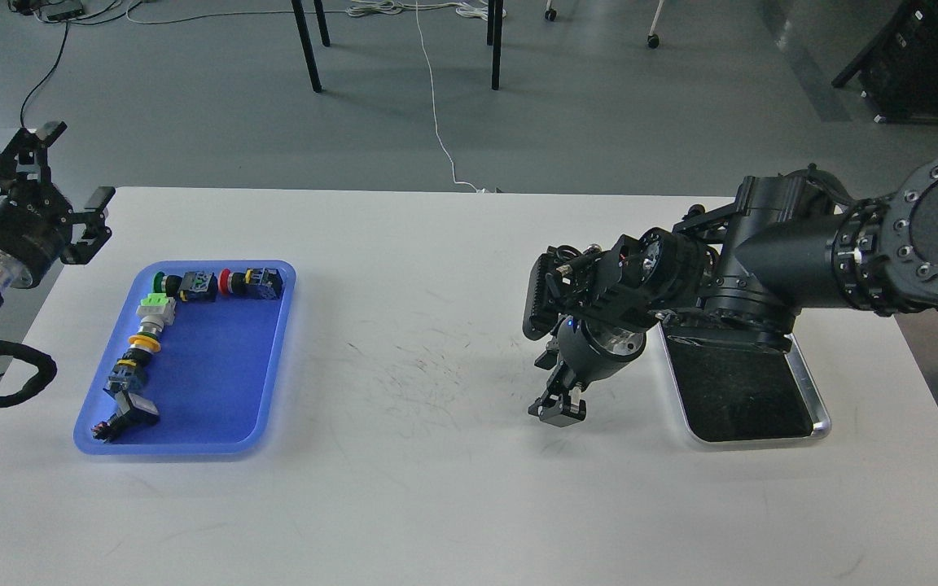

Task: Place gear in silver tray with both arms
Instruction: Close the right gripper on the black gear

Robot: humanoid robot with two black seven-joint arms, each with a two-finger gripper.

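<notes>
Right claw (557, 409): points down over the bench (436, 488), fingers apart; whether it grasps the gear cannot be told, since no gear shows clearly.
Silver tray (817, 407): just to the right of this claw, long axis running near to far.
Left claw (37, 175): released, far left, well apart from the tray.
Nearer arm: the right one.
</notes>
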